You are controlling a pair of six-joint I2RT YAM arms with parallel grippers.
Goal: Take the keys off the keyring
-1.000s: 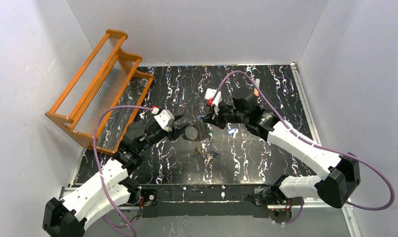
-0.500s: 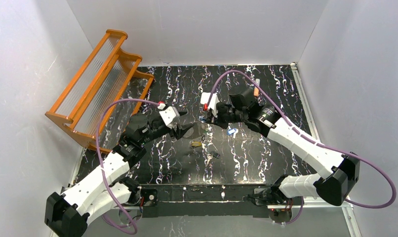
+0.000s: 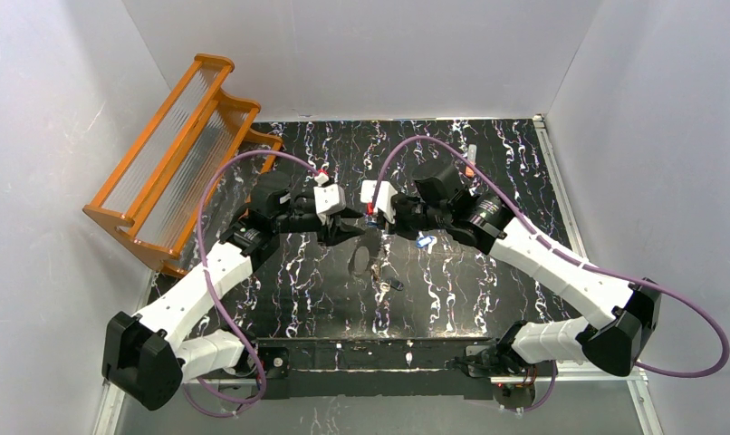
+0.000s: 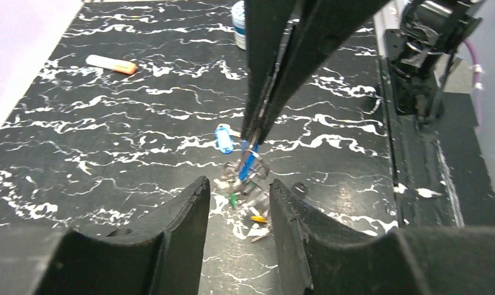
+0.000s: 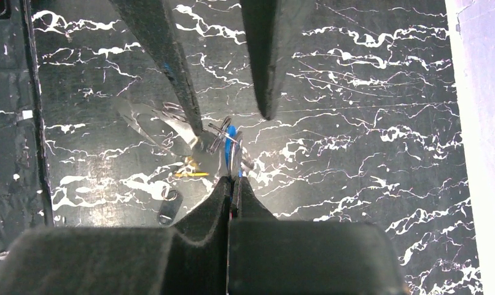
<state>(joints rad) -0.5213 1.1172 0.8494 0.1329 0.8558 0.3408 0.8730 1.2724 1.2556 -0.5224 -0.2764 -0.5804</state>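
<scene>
A: How will the keyring (image 3: 361,260) handle?
B: Light, thin and stiff, likely slippery, with the keys (image 4: 245,187) dangling loose on it. Bare loop, clear of the bunch, looks the best hold.
A: Where is it?
B: Hanging above the middle of the counter (image 3: 325,145). The right gripper (image 5: 233,184) has its fingers clenched on the blue-headed key (image 5: 230,136). The left gripper (image 4: 237,184) has its 2 fingers spread, straddling the bunch, 1 tip seemingly touching the loop.

Black marble-pattern tabletop (image 3: 515,154), white veins. Plain white walls (image 3: 361,54) on three sides. Orange tiered rack (image 3: 182,145), ribbed clear panels, far-left corner. Even diffuse light.
</scene>
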